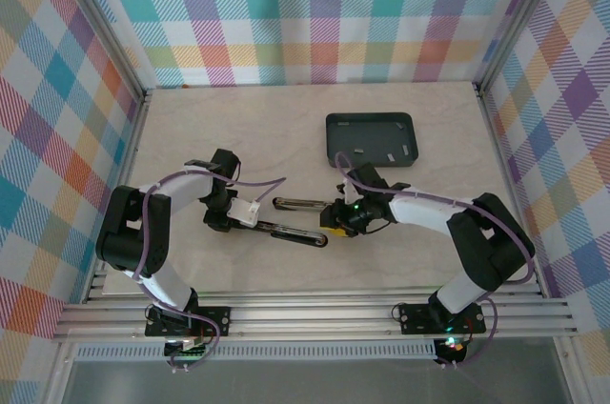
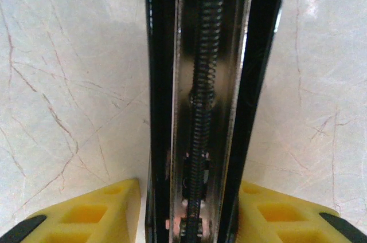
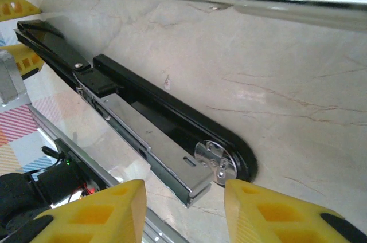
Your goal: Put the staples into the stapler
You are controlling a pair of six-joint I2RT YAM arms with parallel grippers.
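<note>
Two claws, two staplers, one tray of staples; entries follow.

1. Stapler [image 1: 295, 232] at the left claw: black body with a bright steel magazine. It lies swung open on the pale marbled worktop [image 1: 229, 137] between the two arms. The spring and channel are exposed, and no strip is seen in the channel.

2. Left claw [image 2: 189, 217]: closing on the stapler. Its yellow fingers [image 2: 103, 214] stand either side of the black flanks, with the spring running up between them.

3. Right claw [image 3: 183, 208]: open, gripping nothing. The steel magazine end and its round riveted plate lie just ahead of the fingertips.

4. Staples [image 1: 355, 150]: tiny pale strips on the floor of the dark grey tray [image 1: 372, 126]. The tray sits beyond the stapler on the right side, apart from both claws. The count cannot be made out.

5. Hazards, as judged:
- The strips lie flat and thin, so broad fingertips may skate over one, or snap it if they squeeze too hard.
- The tray is loose on the worktop, and downward pressure could push it away.
- A strip carried tilted would not settle into the narrow channel and could drop onto the worktop.
- The left claw is closing near one end only, so a push from the right arm could pivot the stapler out of line.
- The right fingertips are near the magazine end and could knock it when the arm leaves for the tray.
</note>
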